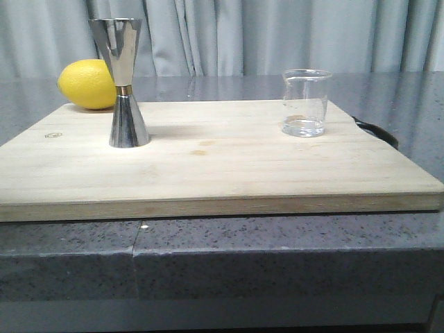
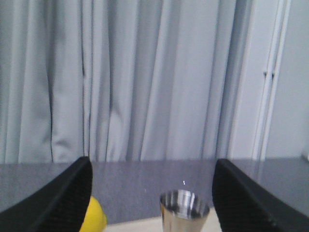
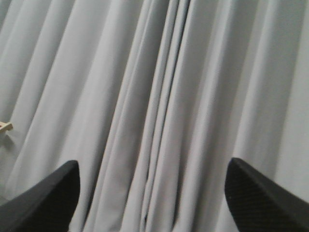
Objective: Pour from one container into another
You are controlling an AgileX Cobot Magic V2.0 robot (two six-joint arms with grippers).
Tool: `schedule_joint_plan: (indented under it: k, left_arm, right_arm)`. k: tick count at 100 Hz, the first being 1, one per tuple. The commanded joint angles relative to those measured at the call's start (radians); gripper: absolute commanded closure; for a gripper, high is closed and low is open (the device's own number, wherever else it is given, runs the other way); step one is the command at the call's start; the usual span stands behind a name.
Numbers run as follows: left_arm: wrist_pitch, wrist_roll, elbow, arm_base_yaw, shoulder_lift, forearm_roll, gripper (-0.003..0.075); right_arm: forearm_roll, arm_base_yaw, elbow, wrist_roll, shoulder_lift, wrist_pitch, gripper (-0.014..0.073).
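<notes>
Nothing gripped yet, pour not started. Nearest is the grey speckled stone countertop (image 1: pixel 208 257), then the pale wooden cutting board (image 1: pixel 229 173) lying flat on it. On the board, left side: tall shiny steel hourglass jigger with a thin gold waist band (image 1: pixel 124 83), upright, open cup up. Right side, slightly farther back: small clear glass beaker with rolled rim (image 1: pixel 305 103), upright, a shallow layer of clear liquid at the bottom. The two stand well apart. Behind the jigger at the far left corner sits a yellow lemon (image 1: pixel 87 84); whether they touch, can't tell. A dark object (image 1: pixel 378 130) pokes out past the board's right edge, unidentifiable. Grey curtain (image 1: pixel 277 35) at the back. Left gripper (image 2: pixel 152 203) has its fingers spread wide, empty, with the jigger's rim (image 2: pixel 184 205) visible between them farther out. Right gripper (image 3: pixel 152 198) likewise spread wide and empty, seeing only curtain. Handling judgement: beaker is light, rigid, smooth, so likely slippery, and fragile, so squeeze moderately. Take it on the cylindrical wall around mid-height, above the liquid, below the rim, with the lip kept clear and facing the jigger. Jigger has a narrow foot and tall body, likely tippy; target mouth is small, so pour slowly. Right arm is the closer one to the beaker.
</notes>
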Motion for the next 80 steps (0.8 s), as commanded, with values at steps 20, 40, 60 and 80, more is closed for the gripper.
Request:
schedule_joint_plan:
  k: [20,40,60,80]
  left_arm:
    - [0.442,0.371,-0.217,0.002,-0.436,-0.228,0.0253]
    - [0.721,0.956,-0.403,0.002,-0.605,-0.702,0.0356]
    - [0.68,1.375,-0.44,0.002,-0.66,-1.105,0.0522]
    - [0.65,1.564,-0.44,0.002,-0.673,-1.296,0.0734]
  right_arm:
    - [0.05,-0.055,-0.031,-0.097,-0.238,0.247,0.0045]
    - [0.05,-0.055,-0.031,-0.114,-0.464,0.637,0.0045]
    - [0.039,-0.055,-0.031,-0.114,-0.683,0.867,0.0111]
    - [-0.036,-0.055,-0.031,-0.114,-0.871,1.085,0.0419]
